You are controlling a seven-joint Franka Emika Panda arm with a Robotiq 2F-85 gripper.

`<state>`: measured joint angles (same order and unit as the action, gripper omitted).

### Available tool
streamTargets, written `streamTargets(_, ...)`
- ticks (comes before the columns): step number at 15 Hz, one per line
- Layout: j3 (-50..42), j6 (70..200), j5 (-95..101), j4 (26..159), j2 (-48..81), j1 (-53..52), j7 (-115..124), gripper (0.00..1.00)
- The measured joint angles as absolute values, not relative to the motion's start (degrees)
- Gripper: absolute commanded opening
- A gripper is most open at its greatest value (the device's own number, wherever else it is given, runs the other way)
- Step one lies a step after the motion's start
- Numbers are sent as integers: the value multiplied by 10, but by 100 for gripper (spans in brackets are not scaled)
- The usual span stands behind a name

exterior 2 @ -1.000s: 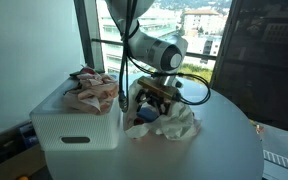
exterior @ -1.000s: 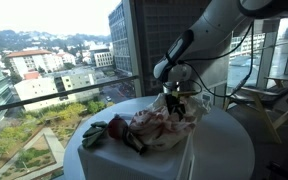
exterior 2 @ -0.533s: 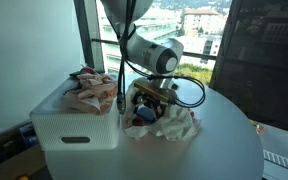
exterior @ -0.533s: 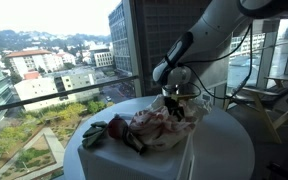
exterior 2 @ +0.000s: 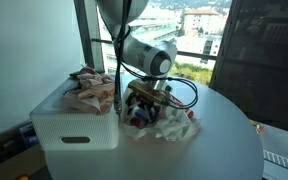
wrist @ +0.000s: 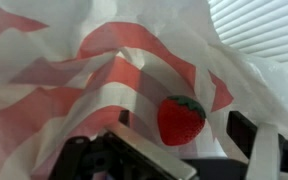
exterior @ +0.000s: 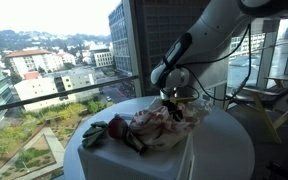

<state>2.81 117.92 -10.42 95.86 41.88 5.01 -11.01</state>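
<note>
A cloth and some toy food lie on the upturned white basket. Just right of the basket, the gripper is lowered into a crumpled white sheet of paper that lies on the round table. Whether the paper touches the basket's wall I cannot tell. The wrist view shows the paper's red stripes and a toy strawberry, which sits between the fingers. The fingers stand apart, with paper under them and nothing pinched. Judging by its folds, the paper is light, thin and easily torn, and would probably sag and trail if lifted. A raised fold by the strawberry, on the side away from the basket, looks the surest place to pinch.
</note>
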Motion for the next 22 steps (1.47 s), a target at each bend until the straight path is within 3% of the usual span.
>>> streamTargets(1,29,1179,-104,961,419,49,-110,73)
streamTargets(6,33,1179,-104,970,417,47,-110,34)
streamTargets(8,33,1179,-104,971,417,47,-110,23)
streamTargets(22,0,1100,-24,932,350,21,-13,23)
